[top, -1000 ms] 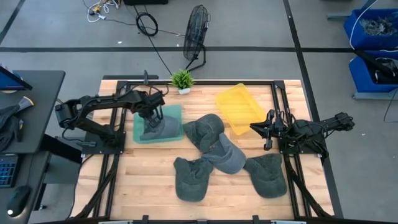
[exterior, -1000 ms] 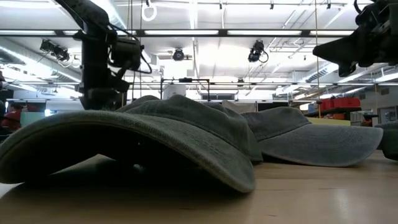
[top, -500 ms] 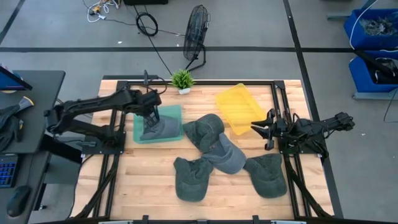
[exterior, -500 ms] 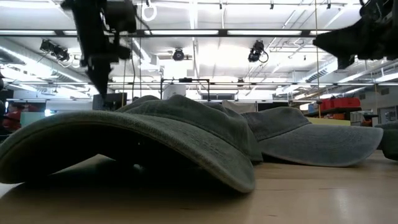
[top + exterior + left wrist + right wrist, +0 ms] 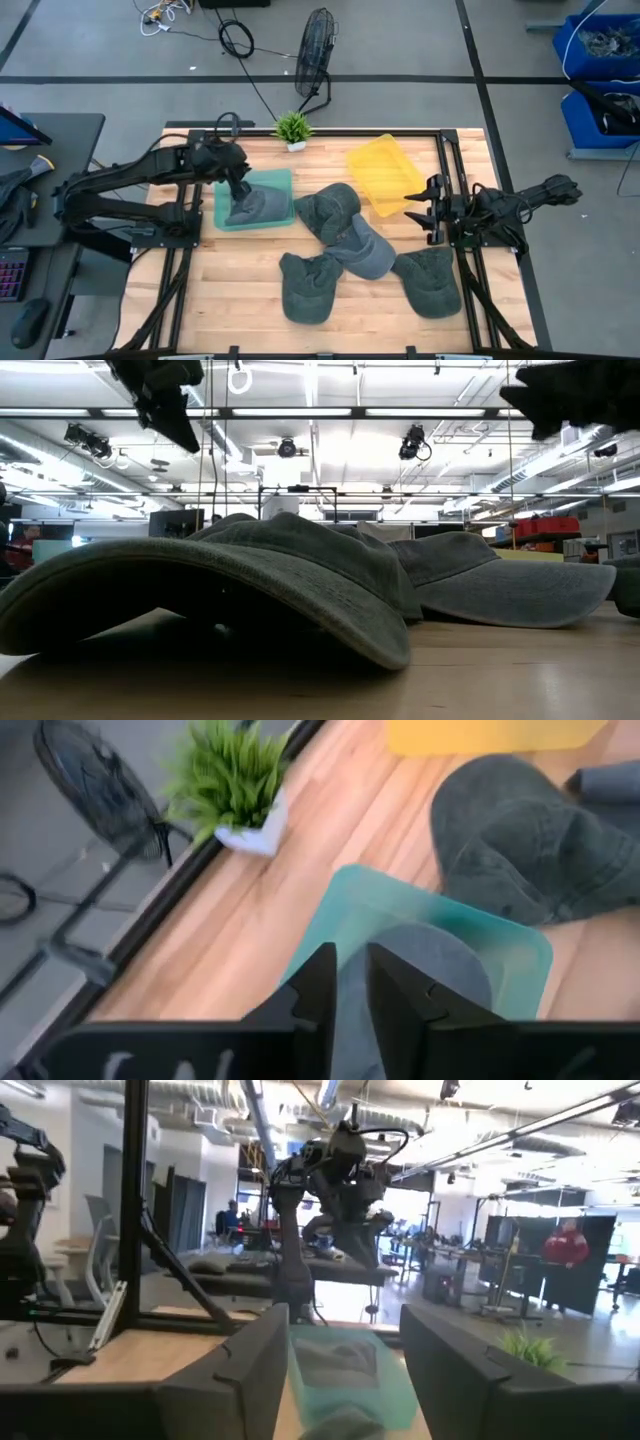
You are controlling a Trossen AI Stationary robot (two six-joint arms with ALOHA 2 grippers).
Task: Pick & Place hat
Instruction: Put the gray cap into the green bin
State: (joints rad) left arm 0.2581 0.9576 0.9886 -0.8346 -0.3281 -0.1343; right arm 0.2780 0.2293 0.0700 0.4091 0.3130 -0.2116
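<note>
High view: the left gripper (image 5: 238,188) has risen off the grey cotton cap (image 5: 250,206) directly beneath it, which lies in the shallow teal plastic tray (image 5: 283,180). We read that hat as placed.
Hat count: we count four more grey caps on the wooden table (image 5: 230,290), well off to the gripper's side, and one empty yellow plastic tray (image 5: 384,172).
Right gripper (image 5: 428,207): fingers spread, rising beside the yellow tray.
Low view: the left gripper (image 5: 170,405) hangs high above the nearest cap (image 5: 220,585).
Left wrist view: the fingers (image 5: 315,985) stand nearly together, empty, the cap just below.
Right wrist view: fingers (image 5: 250,1365) wide apart.
</note>
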